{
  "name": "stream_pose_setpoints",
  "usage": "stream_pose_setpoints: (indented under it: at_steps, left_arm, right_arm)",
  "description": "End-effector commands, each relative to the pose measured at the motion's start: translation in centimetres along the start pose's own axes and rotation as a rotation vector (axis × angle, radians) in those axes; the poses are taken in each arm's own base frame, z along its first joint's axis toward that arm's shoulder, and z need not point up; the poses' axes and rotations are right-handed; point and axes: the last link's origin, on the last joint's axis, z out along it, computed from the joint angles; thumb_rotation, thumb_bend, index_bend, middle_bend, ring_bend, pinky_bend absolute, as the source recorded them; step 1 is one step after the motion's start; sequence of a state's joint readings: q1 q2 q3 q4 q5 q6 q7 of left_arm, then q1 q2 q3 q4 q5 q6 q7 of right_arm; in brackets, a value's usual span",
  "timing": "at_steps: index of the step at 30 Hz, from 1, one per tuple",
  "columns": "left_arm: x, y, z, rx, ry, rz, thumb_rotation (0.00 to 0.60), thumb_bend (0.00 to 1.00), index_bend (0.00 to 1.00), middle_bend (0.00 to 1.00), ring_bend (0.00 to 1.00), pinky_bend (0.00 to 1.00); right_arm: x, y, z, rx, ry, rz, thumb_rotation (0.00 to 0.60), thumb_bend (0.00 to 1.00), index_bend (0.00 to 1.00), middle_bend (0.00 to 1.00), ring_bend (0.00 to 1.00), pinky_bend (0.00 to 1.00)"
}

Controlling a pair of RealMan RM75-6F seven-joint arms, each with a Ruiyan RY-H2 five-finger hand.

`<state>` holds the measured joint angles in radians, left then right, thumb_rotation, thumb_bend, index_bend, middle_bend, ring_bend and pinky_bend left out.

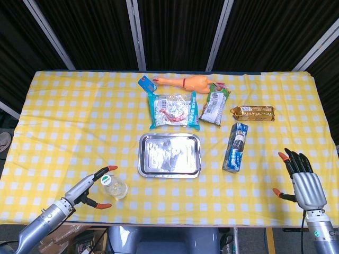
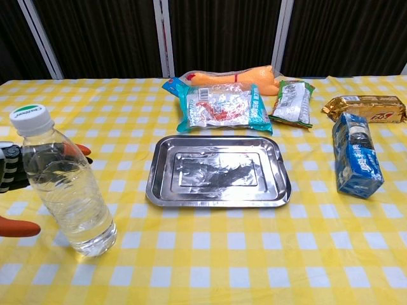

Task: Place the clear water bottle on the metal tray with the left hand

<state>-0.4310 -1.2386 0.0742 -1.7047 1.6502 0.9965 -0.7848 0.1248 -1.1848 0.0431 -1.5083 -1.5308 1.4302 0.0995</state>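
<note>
The clear water bottle [image 1: 113,186] [image 2: 62,184] with a white cap stands upright near the table's front left, left of the metal tray [image 1: 169,155] [image 2: 218,170]. My left hand [image 1: 89,189] [image 2: 13,184] is open right beside the bottle on its left, fingers and thumb spread on either side of it; whether they touch it is unclear. The tray is flat with nothing on it. My right hand [image 1: 302,179] hovers open at the front right edge of the table, apart from everything; the chest view does not show it.
Behind the tray lie a rubber chicken [image 1: 185,83], a blue snack pack [image 1: 174,110] and a green packet [image 1: 214,105]. A gold wrapped bar [image 1: 253,112] and a blue carton [image 1: 235,146] lie to the tray's right.
</note>
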Motion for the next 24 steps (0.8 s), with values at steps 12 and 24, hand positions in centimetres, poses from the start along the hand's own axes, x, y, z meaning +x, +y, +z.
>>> stream_pose_setpoints:
  at_steps: [12, 24]
  left_arm:
    - [-1.5, 0.7, 1.8, -0.002, 0.035, 0.043, 0.600, 0.26, 0.28, 0.24, 0.00, 0.05]
    - [1.1, 2.6, 1.0, -0.012, 0.206, 0.016, 0.600, 0.48, 0.48, 0.48, 0.01, 0.07]
  right_arm:
    - [0.3, 0.2, -0.1, -0.004, 0.005, 0.012, 0.600, 0.05, 0.11, 0.00, 0.04, 0.00]
    - [0.3, 0.3, 0.0, -0.013, 0.003, 0.010, 0.600, 0.05, 0.11, 0.00, 0.05, 0.00]
